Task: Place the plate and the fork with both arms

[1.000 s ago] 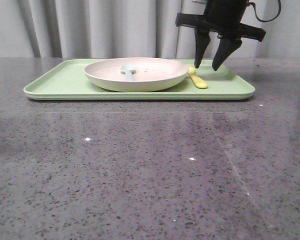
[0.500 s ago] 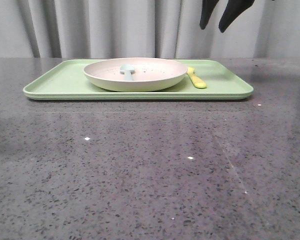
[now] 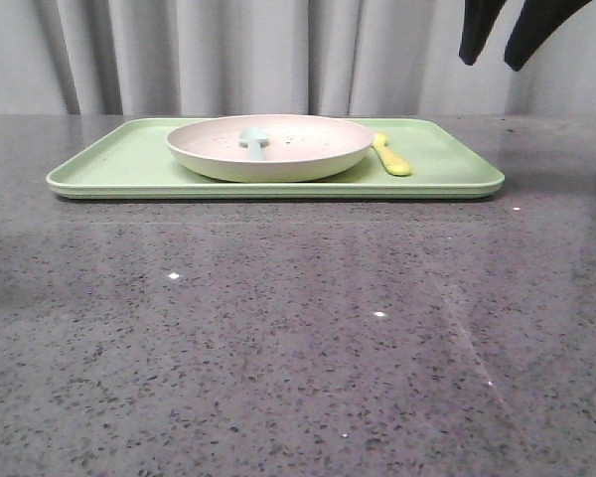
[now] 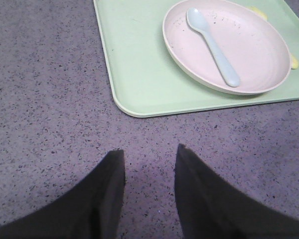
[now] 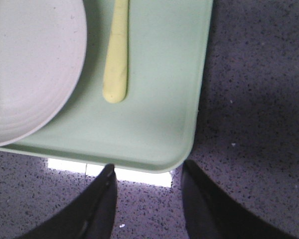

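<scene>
Found the plate [image 3: 268, 149] sitting flat on the green tray [image 3: 129, 164], left of centre, with a pale blue spoon [image 3: 252, 139] lying in its bowl. Found the fork [image 3: 392, 159] on the tray floor just beside the plate's right rim, handle toward the camera, apparently not quite touching the dish. Saw the right gripper [image 3: 493, 65] hanging high above the tray's right end, jaws parted and holding nothing. Saw the left gripper [image 4: 149, 149] over bare bench [image 3: 278, 328] just off the tray's near left corner, jaws likewise apart and empty.

Judged both placements done, with only a clean withdrawal of the arms left. Would have advised pulling each arm up and outward, away from the tray, rather than across it. Would have advised leaving the jaws spread, since nothing needed gripping, and staying well above the tray rim on the right side, where the right wrist view showed the fingertips [image 5: 109, 172] over the near edge. Reckoned a nudge to that rim could slide the light fork or shift the plate.
</scene>
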You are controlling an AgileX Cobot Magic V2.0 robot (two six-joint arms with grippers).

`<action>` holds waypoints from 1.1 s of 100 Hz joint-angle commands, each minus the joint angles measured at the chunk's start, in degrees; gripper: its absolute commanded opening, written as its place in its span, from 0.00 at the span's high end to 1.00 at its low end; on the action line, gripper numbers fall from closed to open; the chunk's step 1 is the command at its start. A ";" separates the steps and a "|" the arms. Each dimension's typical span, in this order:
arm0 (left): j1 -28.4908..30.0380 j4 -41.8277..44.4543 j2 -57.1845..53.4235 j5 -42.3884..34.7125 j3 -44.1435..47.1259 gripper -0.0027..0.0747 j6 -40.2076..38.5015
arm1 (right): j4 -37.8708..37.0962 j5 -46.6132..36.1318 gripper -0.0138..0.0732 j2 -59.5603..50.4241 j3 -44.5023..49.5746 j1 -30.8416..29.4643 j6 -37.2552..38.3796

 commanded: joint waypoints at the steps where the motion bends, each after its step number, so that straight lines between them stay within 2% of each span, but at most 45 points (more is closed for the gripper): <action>1: 0.10 -0.70 -0.70 -4.12 -1.58 0.64 0.02 | -0.19 -6.24 0.46 -6.75 3.04 -0.19 -0.71; 20: 0.10 -0.70 -0.83 -4.12 -1.58 0.67 -0.31 | -0.45 -13.84 0.46 -15.00 13.53 -0.19 -0.71; 33: 0.10 -0.70 -2.51 -5.49 -0.29 0.77 -0.31 | -0.90 -17.52 0.48 -20.11 19.90 -0.19 -0.71; 40: 0.10 -0.70 -4.00 -6.02 0.67 0.84 -0.31 | -1.38 -19.05 0.55 -22.60 22.88 -0.19 -0.71; 55: 0.10 -0.59 -7.93 -7.02 3.17 0.99 -0.31 | -2.73 -22.47 0.81 -27.53 28.38 -0.19 -0.71; 65: 0.10 -0.37 -10.79 -7.02 4.52 0.99 -0.31 | -3.62 -24.84 0.92 -30.91 31.78 -0.19 -0.71; 110: 0.10 1.77 -18.51 -6.63 9.25 0.99 -0.40 | -8.54 -36.22 0.92 -50.87 50.51 -0.19 -0.71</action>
